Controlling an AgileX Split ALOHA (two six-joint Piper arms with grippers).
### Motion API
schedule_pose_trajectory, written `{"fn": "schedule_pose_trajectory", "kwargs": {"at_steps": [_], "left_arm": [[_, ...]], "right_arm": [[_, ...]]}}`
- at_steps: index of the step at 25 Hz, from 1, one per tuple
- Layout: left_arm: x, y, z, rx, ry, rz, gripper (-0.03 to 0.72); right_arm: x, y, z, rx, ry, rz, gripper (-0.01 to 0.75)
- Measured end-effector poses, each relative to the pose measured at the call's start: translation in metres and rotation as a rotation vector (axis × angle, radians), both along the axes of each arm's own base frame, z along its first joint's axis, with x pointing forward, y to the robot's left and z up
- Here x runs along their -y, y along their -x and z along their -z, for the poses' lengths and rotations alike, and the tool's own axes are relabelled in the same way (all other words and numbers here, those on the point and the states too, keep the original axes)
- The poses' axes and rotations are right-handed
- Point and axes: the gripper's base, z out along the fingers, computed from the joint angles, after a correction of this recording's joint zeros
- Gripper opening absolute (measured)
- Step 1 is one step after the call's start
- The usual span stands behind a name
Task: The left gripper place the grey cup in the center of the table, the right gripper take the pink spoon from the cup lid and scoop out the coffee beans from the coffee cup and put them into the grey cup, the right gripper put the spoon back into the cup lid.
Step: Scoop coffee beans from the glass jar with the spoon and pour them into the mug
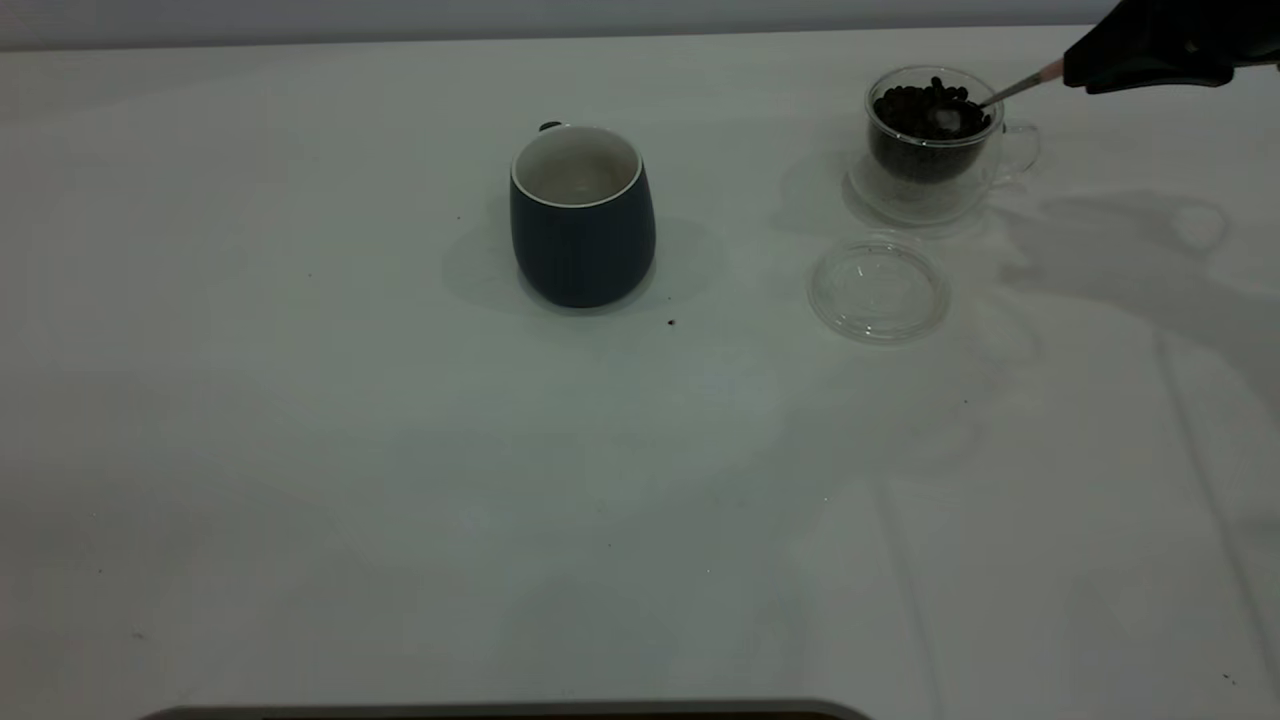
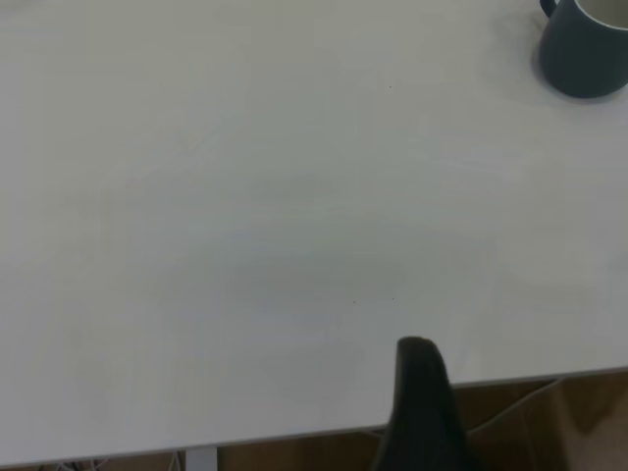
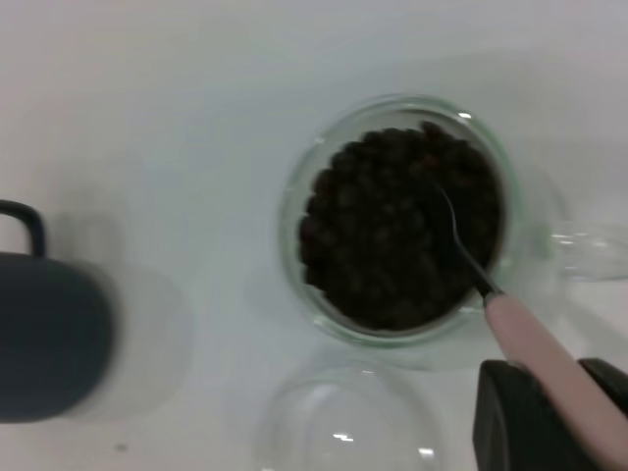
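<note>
The right hand (image 1: pixel 1075 75) hangs at the counter's (image 1: pixel 400 450) two o'clock corner in the exterior view, clenched on the pale pink handle end of the pink spoon (image 1: pixel 1015 88). The spoon's long axis slants down from the hand toward eight o'clock, its metal bowl resting among the coffee beans (image 1: pixel 925 108) heaped in the coffee cup (image 1: pixel 935 140). That clear double-walled mug stands upright at the far right of the counter, its loop handle pointing to three o'clock.

Just at six o'clock from the mug, the cup lid (image 1: pixel 878 288) lies flat on the counter, near the mug's base.

The grey cup (image 1: pixel 582 215) stands upright near the counter's middle, well apart from the mug at its nine o'clock, with its small dark handle at the far side, about eleven o'clock.

In the right wrist view the spoon's stem (image 3: pixel 461 245) crosses the beans (image 3: pixel 383 235).

The left hand (image 2: pixel 422 412) sits by the counter's edge, far from the grey cup; it is released.
</note>
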Motion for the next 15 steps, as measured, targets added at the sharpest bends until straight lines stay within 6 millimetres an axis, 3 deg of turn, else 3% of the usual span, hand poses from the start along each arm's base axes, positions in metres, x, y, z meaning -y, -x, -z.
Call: {"fn": "schedule_pose_trajectory", "kwargs": {"at_steps": [9,15], "left_arm": [[0.000,0.000,0.000,0.000,0.000,0.000,0.586],[0.000,0.000,0.000,0.000,0.000,0.000,0.586]], "right_arm": [[-0.005,0.000,0.013,-0.040,-0.146,0.035,0.114],[0.011,0.002,0.013,-0.052,-0.251,0.070,0.114]]}}
